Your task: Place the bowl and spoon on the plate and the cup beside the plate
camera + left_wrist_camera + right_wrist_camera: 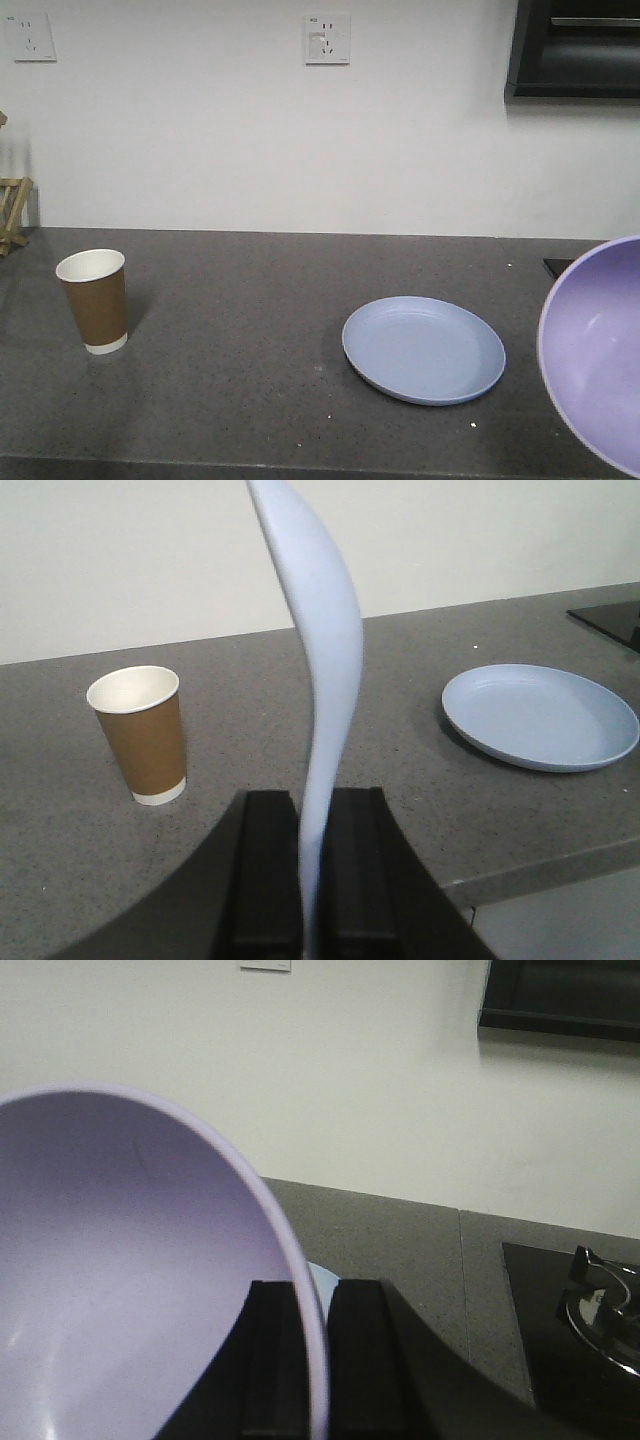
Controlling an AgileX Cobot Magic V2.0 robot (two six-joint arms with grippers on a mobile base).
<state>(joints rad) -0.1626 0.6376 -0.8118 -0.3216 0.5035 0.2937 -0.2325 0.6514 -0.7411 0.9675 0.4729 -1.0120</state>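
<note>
While both arms are loaded and off the table (230, 400), neither item has reached the plate yet. Right hand (315, 1295): closed on the rim of the bowl (130, 1280), one finger on either side of the wall. The bowl is held tilted in the air, its inside turned toward the front camera, at the right edge of that view. Left hand (315, 805): closed on the handle end of the spoon (325, 650), which stands up edge-on from between the fingers, scoop uppermost. Plate (423, 349): flat on the table, right of centre, nothing on it; the bowl hangs to its right. Cup (94, 300): upright on the left, mouth up, well apart from the plate. Judgement: the step in hand is carrying the bowl to the plate. The spoon waits in the other hand, and the cup is not yet dealt with. Next move, as I read it: bring the right arm leftward over the plate, level the bowl so its base faces down, lower until the base rests on the plate, then open the hand. Setting the bowl a little off centre would leave bare plate for the spoon. Risk: with only a rim pinch the bowl may tip if released before full contact. The cup will then need a freed hand to set it just beside the plate.
</note>
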